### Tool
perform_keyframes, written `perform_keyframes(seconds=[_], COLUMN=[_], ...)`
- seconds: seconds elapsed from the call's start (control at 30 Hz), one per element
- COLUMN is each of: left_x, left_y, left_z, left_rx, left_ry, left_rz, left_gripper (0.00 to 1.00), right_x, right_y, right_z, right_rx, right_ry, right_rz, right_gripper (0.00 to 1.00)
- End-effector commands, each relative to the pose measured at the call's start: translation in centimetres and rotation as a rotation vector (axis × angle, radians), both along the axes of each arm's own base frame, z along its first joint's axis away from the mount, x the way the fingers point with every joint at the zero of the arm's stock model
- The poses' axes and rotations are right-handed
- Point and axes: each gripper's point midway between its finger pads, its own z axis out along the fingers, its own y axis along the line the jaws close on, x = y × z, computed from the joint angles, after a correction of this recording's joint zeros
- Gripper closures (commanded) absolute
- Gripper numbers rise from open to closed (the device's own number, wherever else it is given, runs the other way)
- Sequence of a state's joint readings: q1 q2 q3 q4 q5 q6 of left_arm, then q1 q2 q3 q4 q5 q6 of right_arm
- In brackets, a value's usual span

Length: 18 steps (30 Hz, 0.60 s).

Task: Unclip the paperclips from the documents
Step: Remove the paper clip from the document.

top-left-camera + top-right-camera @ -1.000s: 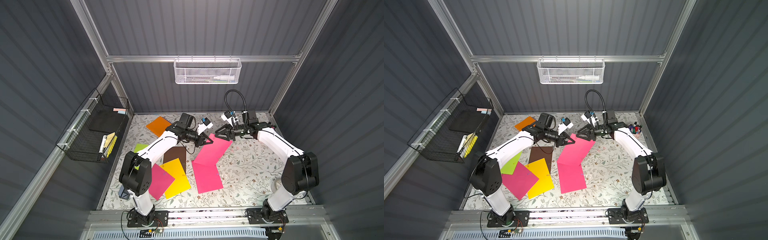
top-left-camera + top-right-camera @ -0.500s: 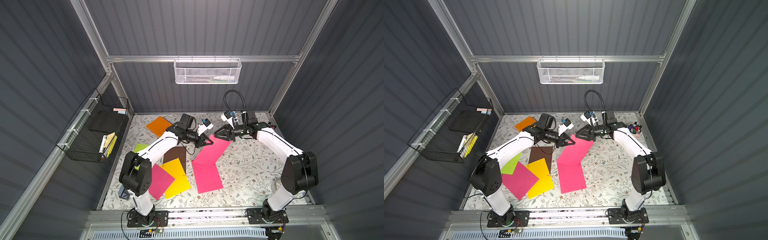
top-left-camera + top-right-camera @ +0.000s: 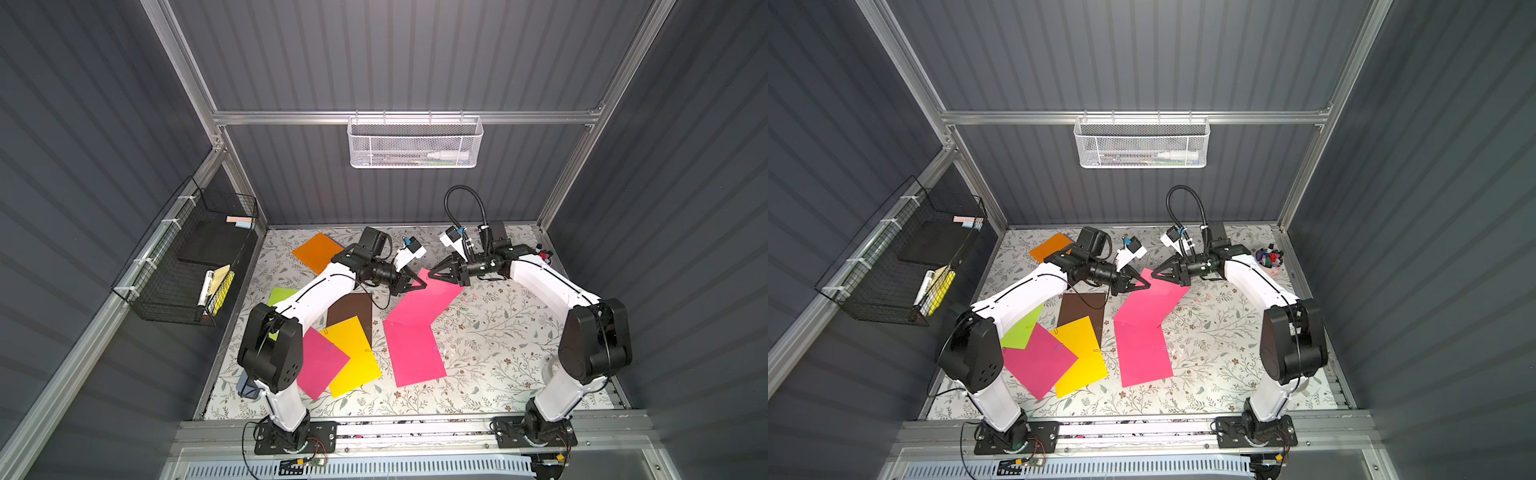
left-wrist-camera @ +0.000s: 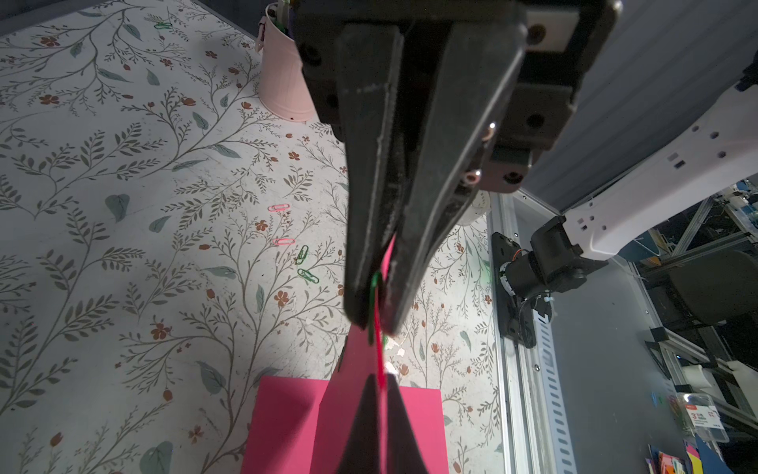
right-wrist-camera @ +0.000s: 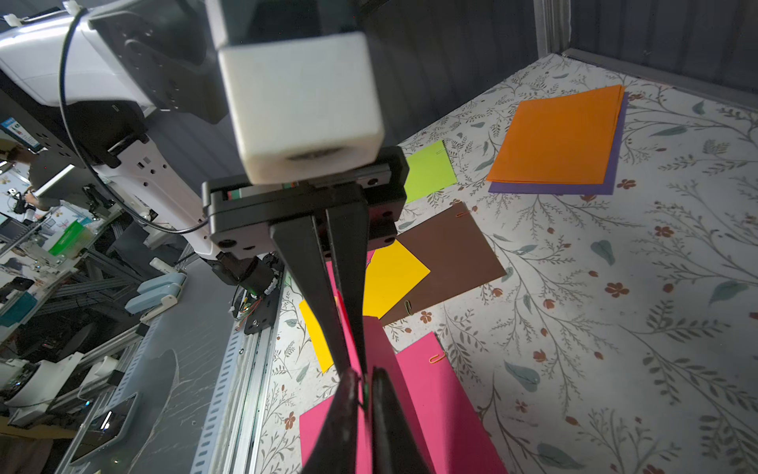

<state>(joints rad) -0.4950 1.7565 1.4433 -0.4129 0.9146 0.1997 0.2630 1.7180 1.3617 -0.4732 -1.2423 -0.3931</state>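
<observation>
Just beside the brown paper sheet (image 3: 351, 307), on its side toward my right arm, a small green wire paperclip (image 4: 374, 295) sits on the lifted corner of a raised magenta paper sheet (image 3: 424, 303). My right gripper (image 4: 375, 324) has its two black fingers pressed together on that clip. The paper's edge runs between them, and only a short loop of green wire shows at the tips. My left gripper (image 4: 380, 379) meets it tip to tip, pinched tight on the same corner just beside the clip. The sheet bends up from the floral mat (image 3: 498, 332) to both grippers, with its lower end down on the mat.

In both top views I count three magenta sheets. One is the raised sheet. A flat magenta sheet (image 3: 415, 357) touches its lower end. A third magenta sheet (image 3: 322, 365) lies on the brown sheet's other side, nearer my left arm's base.

There is one yellow sheet (image 3: 355, 361) overlapping the brown sheet's near edge. One lime green sheet (image 3: 280, 294) lies partly under my left arm. One orange sheet (image 3: 318, 251) lies on a purple sheet (image 5: 574, 189), beyond the brown sheet toward the back wall.

An orange clip (image 5: 437, 358) sits on the flat magenta sheet, and another orange clip (image 5: 462, 214) sits on the brown sheet's edge.

Past the raised sheet from the brown one, two loose pink paperclips (image 4: 279, 207) and two loose green paperclips (image 4: 308, 275) lie on the mat. Farther that way stands a pink metal bucket (image 4: 283, 82).
</observation>
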Motion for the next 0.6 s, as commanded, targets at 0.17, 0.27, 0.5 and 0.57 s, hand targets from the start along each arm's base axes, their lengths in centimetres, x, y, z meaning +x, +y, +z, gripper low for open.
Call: perform_keyframes(seconds=[0.17, 0.27, 0.5, 0.57], left_x=[-0.8, -0.7, -0.7, -0.6], left_y=[0.1, 0.2, 0.4, 0.4], left_z=[0.9, 0.8, -0.6, -1.1], left_rx=[-0.011, -0.007, 0.017, 0.027], left_ry=[-0.031, -0.032, -0.006, 0.007], left_rz=[-0.015, -0.007, 0.011, 0.021], left_gripper=[1.0, 1.0, 1.0, 1.0], right_x=[-0.9, -0.9, -0.5, -0.3], right_y=[-0.1, -0.2, -0.8, -0.8], right_z=[1.7, 1.8, 2.5, 2.6], right_rx=[0.057, 0.063, 0.08, 0.081], right_ry=[-0.023, -0.022, -0.02, -0.019], right_rz=[0.044, 0.045, 0.034, 0.031], right_gripper=[0.96, 0.97, 0.98, 0.99])
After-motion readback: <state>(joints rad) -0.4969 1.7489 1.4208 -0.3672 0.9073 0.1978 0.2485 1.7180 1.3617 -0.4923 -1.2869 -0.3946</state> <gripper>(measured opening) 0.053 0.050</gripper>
